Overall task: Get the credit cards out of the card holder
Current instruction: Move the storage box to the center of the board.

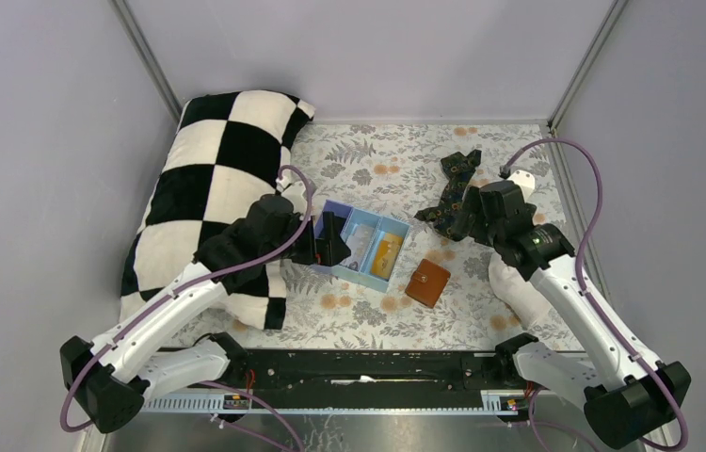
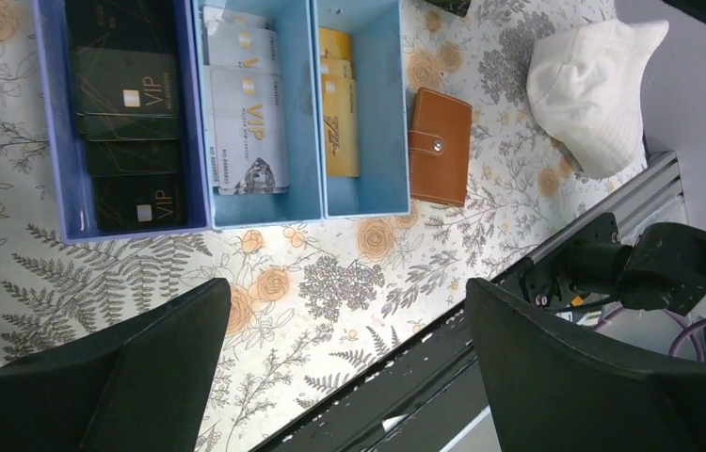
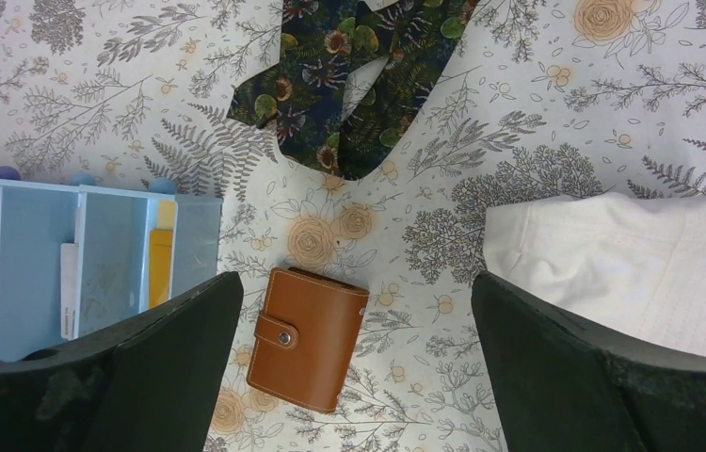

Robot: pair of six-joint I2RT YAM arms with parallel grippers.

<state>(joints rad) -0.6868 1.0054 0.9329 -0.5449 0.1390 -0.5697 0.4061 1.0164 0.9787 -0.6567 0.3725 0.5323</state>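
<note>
- Card holder (image 3: 307, 337), a small brown leather bifold wallet with a round metal snap, lies fastened on the floral-print worktop (image 3: 519, 113), just beside the light blue three-compartment plastic tray (image 2: 315, 113).
- Credit cards (image 2: 246, 122) fill that tray: black in one end compartment, pale in the middle, gold-orange nearest the wallet. Whether any remain inside the wallet is hidden.
- Left pincer (image 2: 347, 282) hangs released and empty near the tray; right pincer (image 3: 349, 281), likewise released, hovers by the dark patterned tie.
- Risk: with the snap fastened, a one-sided pull would likely drag the wallet along the worktop rather than open it.
</note>
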